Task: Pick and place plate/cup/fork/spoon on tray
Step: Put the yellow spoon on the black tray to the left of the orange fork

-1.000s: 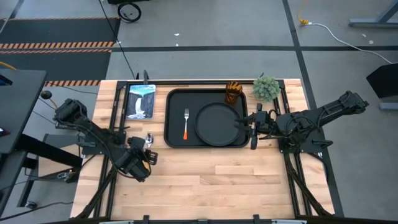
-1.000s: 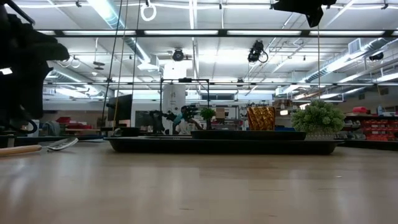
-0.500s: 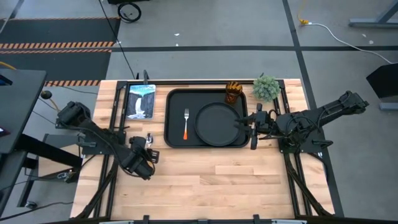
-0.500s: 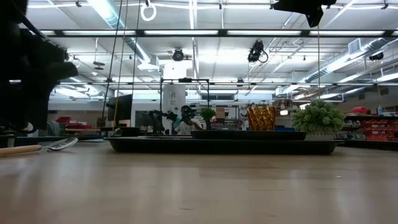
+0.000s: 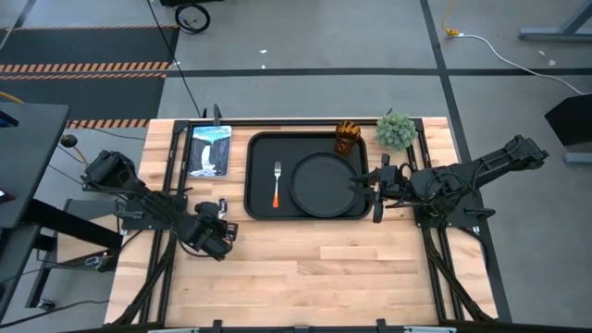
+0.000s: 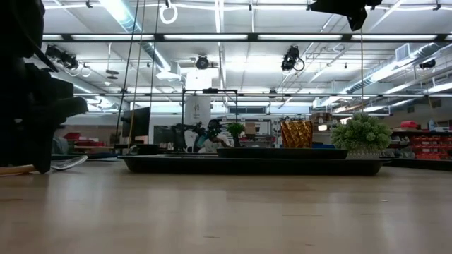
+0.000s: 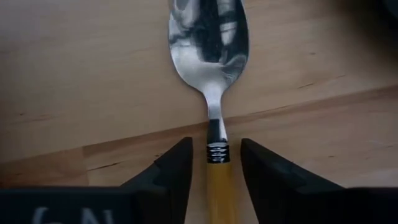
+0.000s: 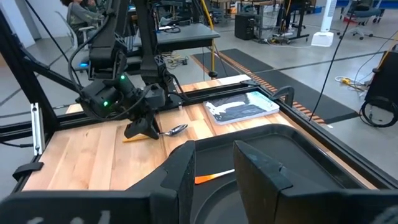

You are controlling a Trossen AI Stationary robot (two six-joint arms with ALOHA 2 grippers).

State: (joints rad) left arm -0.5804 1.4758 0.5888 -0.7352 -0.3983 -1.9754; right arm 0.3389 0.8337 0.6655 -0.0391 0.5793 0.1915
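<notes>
The spoon point(image 7: 210, 56), silver bowl and orange handle, lies flat on the wood left of the tray point(image 5: 259, 199). My left gripper point(image 7: 216, 149) is open and low over it, one finger on each side of the handle's neck, with gaps showing. The black plate point(image 5: 324, 183) lies on the tray's right half. The fork point(image 5: 276, 183), which here has an orange handle, lies on the tray left of the plate. The amber cup point(image 5: 346, 137) stands in the tray's far right corner. My right gripper point(image 5: 363, 182) is open high above the plate's right rim.
A small green potted plant point(image 5: 396, 130) stands on the table just right of the cup. A picture card point(image 5: 210, 150) lies at the far left beside the tray. Bare wood runs along the table's near side point(image 5: 314, 268).
My left gripper has gone down toward the spoon, until its fingers stand on either side of the handle. The spoon has stayed where it was.
</notes>
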